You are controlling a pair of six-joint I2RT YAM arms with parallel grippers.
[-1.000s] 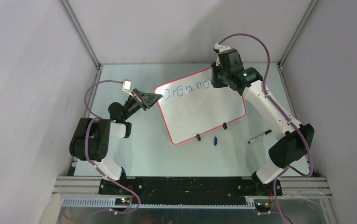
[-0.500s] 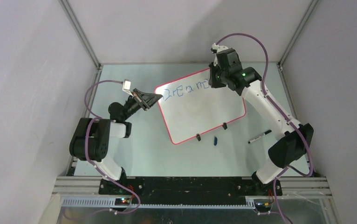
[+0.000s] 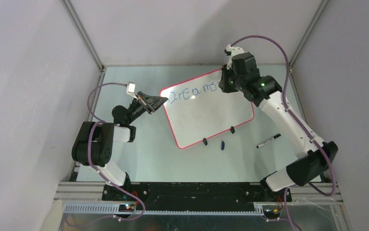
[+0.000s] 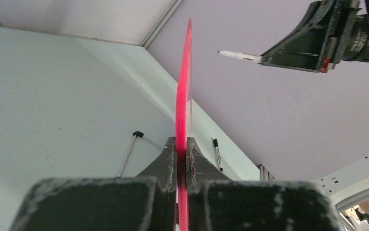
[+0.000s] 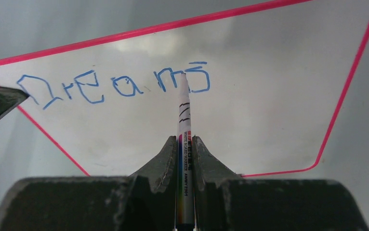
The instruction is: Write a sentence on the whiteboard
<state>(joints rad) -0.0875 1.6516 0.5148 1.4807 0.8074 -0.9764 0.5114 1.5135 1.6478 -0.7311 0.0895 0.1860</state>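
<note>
1. The table [image 3: 139, 159] carries everything in view. Both arms are bolted at its near edge.

2. The board [image 3: 211, 115] sits mid-table, rotated so that its left corner points at the left arm. I see its writing face in the right wrist view [image 5: 250, 125]. In the left wrist view it shows only edge-on, as a red-pink rim [image 4: 183, 86].

3. The left gripper [image 3: 162, 101] is at the board's left corner. In its own view [image 4: 182, 150] I see the jaws clamped on the rim, one finger on each face.

4. The right gripper [image 3: 225, 83] is over the board's far right corner. Its jaws are closed on a marker [image 5: 184, 120], with the barrel running forward between the fingers [image 5: 186, 144].

5. The sentence [image 3: 192, 92] is one line of blue handwriting along the board's far edge. It reads roughly "Dreams" [image 5: 115, 89].

6. In the right wrist view the marker tip lines up with the last letters of the sentence. In the left wrist view the marker [image 4: 240, 57] has a clear gap between its tip and the board.

7. A black marker [image 3: 269, 140] lies on the table, to the right of the board and apart from it.

8. A blue cap [image 3: 223, 144] lies on the table just beside the board's near edge.

9. Two black clip feet [image 3: 204, 141] [image 3: 232, 129] sit on that near edge, with the cap in front of the gap between them.
</note>
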